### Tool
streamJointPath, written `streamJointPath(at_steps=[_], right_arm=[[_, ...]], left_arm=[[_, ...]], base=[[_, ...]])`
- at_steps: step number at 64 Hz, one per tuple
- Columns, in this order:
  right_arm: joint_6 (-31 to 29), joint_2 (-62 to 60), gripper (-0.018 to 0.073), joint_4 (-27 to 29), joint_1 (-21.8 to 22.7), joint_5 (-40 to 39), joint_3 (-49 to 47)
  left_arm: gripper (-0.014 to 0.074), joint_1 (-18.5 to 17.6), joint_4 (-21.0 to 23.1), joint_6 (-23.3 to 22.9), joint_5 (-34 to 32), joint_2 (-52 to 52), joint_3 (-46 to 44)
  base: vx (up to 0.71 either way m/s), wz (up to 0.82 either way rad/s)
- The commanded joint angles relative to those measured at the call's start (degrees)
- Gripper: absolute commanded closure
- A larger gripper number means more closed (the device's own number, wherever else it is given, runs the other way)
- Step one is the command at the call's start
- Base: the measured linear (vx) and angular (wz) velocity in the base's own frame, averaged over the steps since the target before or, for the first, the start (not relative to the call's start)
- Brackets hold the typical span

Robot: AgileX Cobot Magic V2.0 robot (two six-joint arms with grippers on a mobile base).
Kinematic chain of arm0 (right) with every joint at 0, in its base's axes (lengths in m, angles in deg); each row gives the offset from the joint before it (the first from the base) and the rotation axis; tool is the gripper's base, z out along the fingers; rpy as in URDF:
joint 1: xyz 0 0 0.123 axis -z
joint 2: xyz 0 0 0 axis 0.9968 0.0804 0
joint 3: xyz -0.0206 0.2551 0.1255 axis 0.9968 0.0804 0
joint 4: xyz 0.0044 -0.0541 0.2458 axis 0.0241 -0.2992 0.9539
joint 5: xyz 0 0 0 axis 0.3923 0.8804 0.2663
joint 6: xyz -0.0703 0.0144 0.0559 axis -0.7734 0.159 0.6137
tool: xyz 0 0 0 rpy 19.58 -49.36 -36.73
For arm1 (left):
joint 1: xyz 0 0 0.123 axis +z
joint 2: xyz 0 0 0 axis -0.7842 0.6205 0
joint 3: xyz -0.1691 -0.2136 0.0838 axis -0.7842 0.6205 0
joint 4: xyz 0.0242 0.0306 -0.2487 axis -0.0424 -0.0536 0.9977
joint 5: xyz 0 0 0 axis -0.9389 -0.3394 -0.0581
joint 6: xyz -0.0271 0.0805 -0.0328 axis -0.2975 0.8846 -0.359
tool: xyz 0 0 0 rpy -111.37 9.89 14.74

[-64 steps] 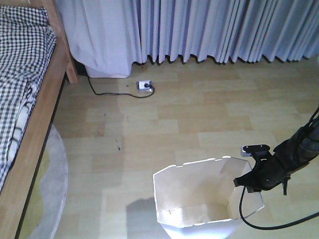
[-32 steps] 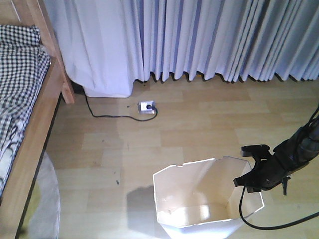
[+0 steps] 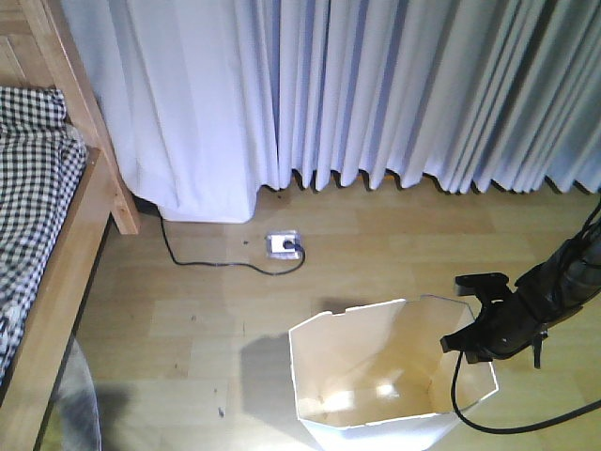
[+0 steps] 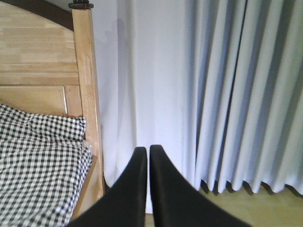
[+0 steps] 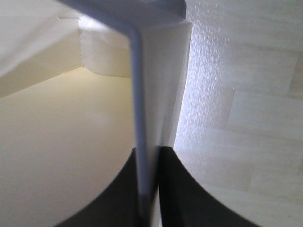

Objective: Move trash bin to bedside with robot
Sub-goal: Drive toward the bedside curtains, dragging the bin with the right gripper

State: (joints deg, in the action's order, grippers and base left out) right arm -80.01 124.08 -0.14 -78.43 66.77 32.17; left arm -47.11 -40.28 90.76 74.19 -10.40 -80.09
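The white trash bin (image 3: pixel 362 371) stands at the bottom middle of the front view, its cream inside showing. My right gripper (image 3: pixel 472 344), on the robot's black arm (image 3: pixel 554 287), is shut on the bin's right rim. In the right wrist view the thin bin wall (image 5: pixel 138 85) runs between the right gripper's (image 5: pixel 150 152) two fingers. The bed's wooden frame (image 3: pixel 68 272) and black-and-white check cloth (image 3: pixel 33 188) lie along the left edge, some way left of the bin. My left gripper (image 4: pixel 147 149) is shut on nothing, facing the bedpost (image 4: pixel 87 94) and the curtain.
Pale curtains (image 3: pixel 376 94) hang across the back wall down to the wooden floor. A white power socket (image 3: pixel 284 244) with a black cable lies on the floor in front of them. A grey round rug (image 3: pixel 80 418) edges the bottom left, beside the bed.
The view has advanced toward the curtains: socket and floor slid down the frame and the bed slid left. The bin and right gripper kept their place in the frame.
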Motion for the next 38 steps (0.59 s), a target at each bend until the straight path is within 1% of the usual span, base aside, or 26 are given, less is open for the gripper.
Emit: streamJointPath(at_steps=[1, 38], right_arm=[[-0.1, -4.1, 0.0562, 0.5, 0.2, 5.6, -0.5], [-0.1, -4.1, 0.0562, 0.5, 0.2, 5.7, -0.5]], left_arm=[[0.0602, 0.1, 0.5, -0.2, -3.8, -0.5, 1.6], [0.0602, 0.1, 0.5, -0.2, -3.8, -0.5, 1.6]], base=[[0.35, 0.08], [0.32, 0.05]])
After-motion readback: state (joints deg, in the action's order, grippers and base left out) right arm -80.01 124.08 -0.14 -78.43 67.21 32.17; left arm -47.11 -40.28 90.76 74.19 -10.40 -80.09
